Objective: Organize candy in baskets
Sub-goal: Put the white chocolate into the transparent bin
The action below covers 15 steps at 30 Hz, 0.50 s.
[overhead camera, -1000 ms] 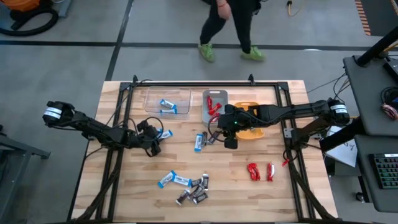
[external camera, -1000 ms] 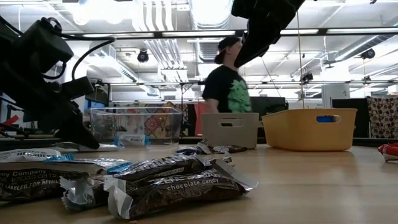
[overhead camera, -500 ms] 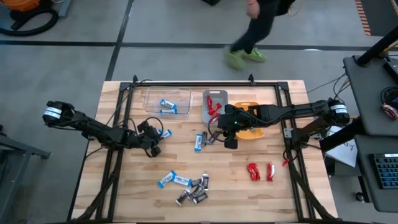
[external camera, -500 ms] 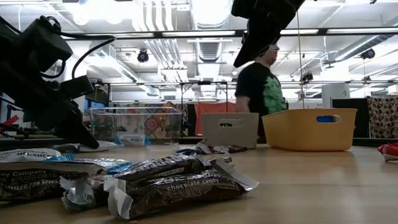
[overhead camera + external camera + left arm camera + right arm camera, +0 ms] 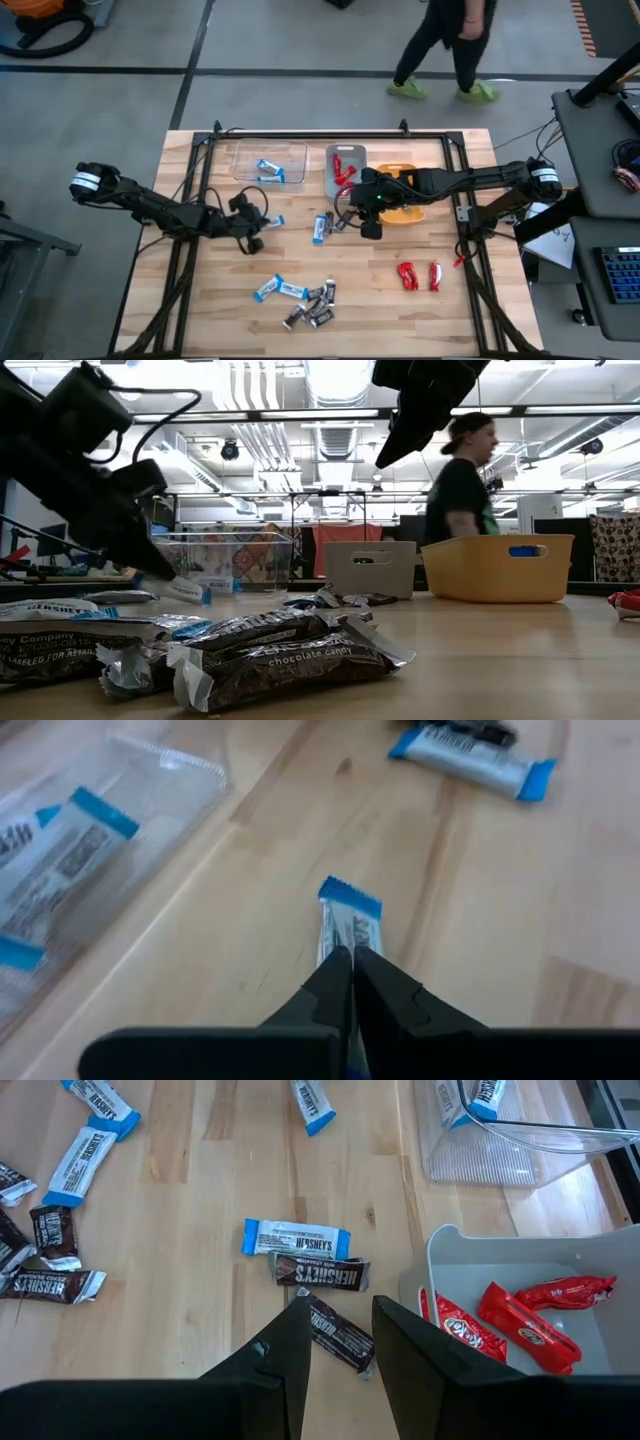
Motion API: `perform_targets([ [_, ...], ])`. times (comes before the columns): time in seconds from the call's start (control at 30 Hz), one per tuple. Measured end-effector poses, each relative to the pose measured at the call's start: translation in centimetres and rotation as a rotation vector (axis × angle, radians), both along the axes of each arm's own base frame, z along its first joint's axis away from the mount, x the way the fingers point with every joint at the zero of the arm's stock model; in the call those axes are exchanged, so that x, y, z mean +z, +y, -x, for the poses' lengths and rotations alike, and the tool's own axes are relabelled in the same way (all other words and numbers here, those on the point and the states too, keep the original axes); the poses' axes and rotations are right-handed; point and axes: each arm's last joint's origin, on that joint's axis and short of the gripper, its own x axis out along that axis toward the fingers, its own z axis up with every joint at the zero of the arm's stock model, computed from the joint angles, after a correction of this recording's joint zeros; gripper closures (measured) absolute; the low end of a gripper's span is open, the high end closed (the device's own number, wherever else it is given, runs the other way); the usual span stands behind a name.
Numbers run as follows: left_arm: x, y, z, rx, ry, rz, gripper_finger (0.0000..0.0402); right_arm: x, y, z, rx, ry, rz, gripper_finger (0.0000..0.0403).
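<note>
Left end effector (image 5: 350, 965) clamped on blue-and-white bar (image 5: 348, 923): white wrapper, blue crimped ends, dark print. Bar lifted off counter (image 5: 450, 310), near clear basket (image 5: 270, 160); long axis in line with fingers, free end pointing away from wrist. Right end effector (image 5: 340, 1330) apart, empty, above brown bars (image 5: 330, 1295).

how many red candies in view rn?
5: three red candies in the grey bin (first, second, third), two loose at the table's right (left one, right one). More may be hidden.
</note>
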Motion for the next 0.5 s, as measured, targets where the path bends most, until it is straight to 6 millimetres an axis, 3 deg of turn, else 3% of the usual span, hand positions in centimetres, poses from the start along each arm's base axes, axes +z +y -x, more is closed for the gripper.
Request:
perform_targets([
  [0.5, 0.86, -0.31, -0.77, -0.028, -0.031, 0.041, 0.0398, 0.01, 0.00, 0.00, 0.000, -0.001, 0.000, 0.0300],
])
